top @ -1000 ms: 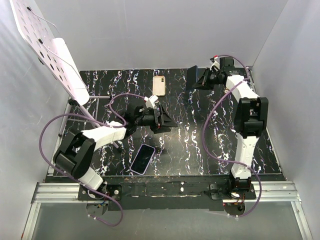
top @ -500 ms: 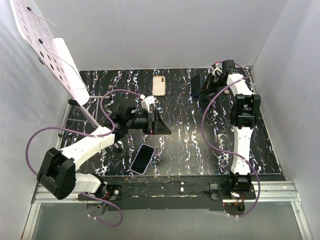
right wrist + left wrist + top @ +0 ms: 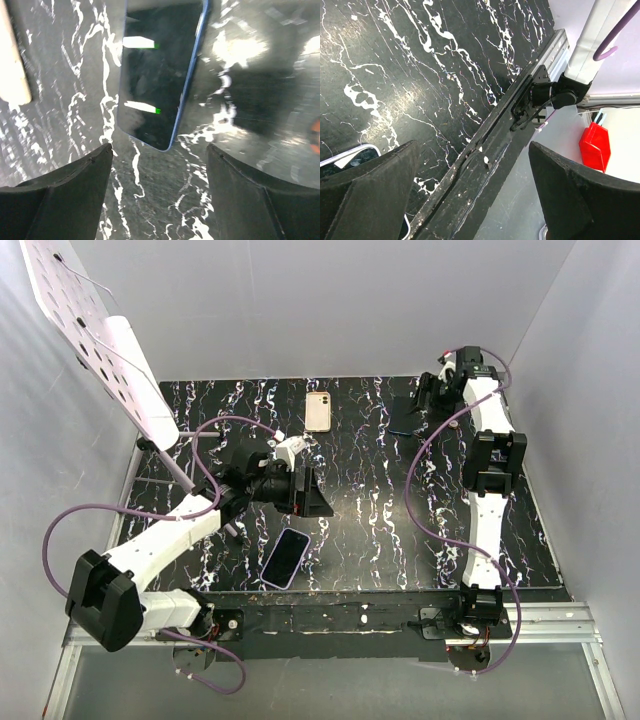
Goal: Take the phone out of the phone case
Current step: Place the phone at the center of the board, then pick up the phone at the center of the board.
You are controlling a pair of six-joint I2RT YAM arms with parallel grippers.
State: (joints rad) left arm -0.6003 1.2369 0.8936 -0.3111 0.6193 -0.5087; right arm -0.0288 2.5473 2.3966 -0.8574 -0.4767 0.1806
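Currently the right gripper is hovering with its jaws spread wide and nothing clamped between them, out over the far right corner of the black marbled table. Just ahead of its fingertips the blue-edged phone is lying flat with its glossy dark face up and catching two bright reflections. The phone's nearest rounded corner is reaching toward the gap between the fingers without touching either one. Whether that blue rim is a case around the phone or the phone's own body cannot be told from these views. Off to the left of this gripper, well clear of the phone, a cream slab is lying flat, and only its edge is showing in the right wrist view. From above it is showing a small camera patch at one corner, but phone or case I cannot tell. The left gripper is hanging above the middle of the table, its jaws also standing far apart and gripping nothing. Its wrist camera is looking down past the fingers toward the table's near edge and a red object lying off the table. A lilac-rimmed slab with a dark face is lying flat just beside this gripper on its near side. Its pale rim is peeking out next to the left-hand finger in the left wrist view.
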